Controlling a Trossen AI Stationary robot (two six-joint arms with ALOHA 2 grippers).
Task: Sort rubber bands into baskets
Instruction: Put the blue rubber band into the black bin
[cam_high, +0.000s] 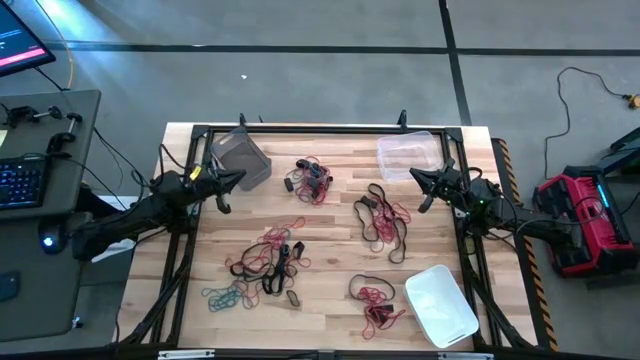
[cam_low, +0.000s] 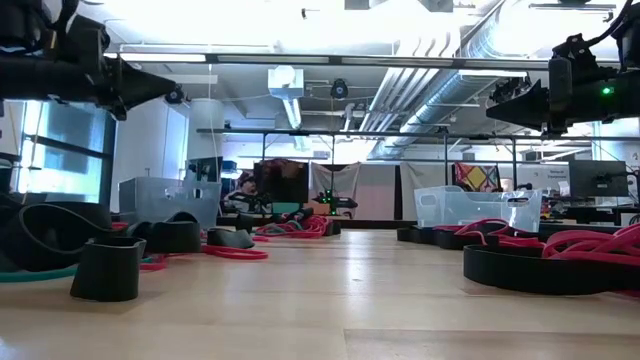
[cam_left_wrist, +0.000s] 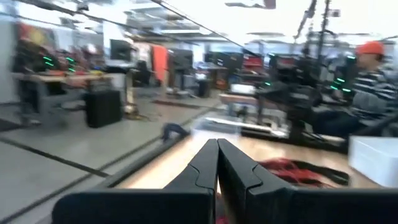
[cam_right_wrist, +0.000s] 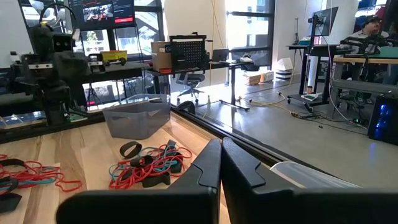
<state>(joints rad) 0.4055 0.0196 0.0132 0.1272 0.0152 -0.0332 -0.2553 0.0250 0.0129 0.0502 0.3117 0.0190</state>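
Waiting above the table (cam_high: 330, 330), both arms hang clear of the work, and nothing has been picked up yet. The left gripper (cam_high: 238, 177) sits high near the left edge, close to the far-left corner, its fingers (cam_left_wrist: 205, 171) pressed together on nothing; the right gripper (cam_high: 418, 177) mirrors it near the right edge, likewise pinched closed and empty (its wrist view shows the two fingers (cam_right_wrist: 211, 171) meeting). Held up and pointing inward like this, each leaves the top open to the overhead camera and can drop onto whichever pile is nearest.

The rubber bands (cam_high: 270, 262) lie loose in several tangles across the middle of the table, red, teal and dark ones mixed together, so they will probably need teasing apart one at a time. The baskets sit out toward the edges, seemingly to keep the centre free: the grey basket (cam_high: 242, 157) at the far-left corner, the clear basket (cam_high: 408, 155) at the far-right corner, and the white basket (cam_high: 442, 305) by the near-right corner. All three look empty
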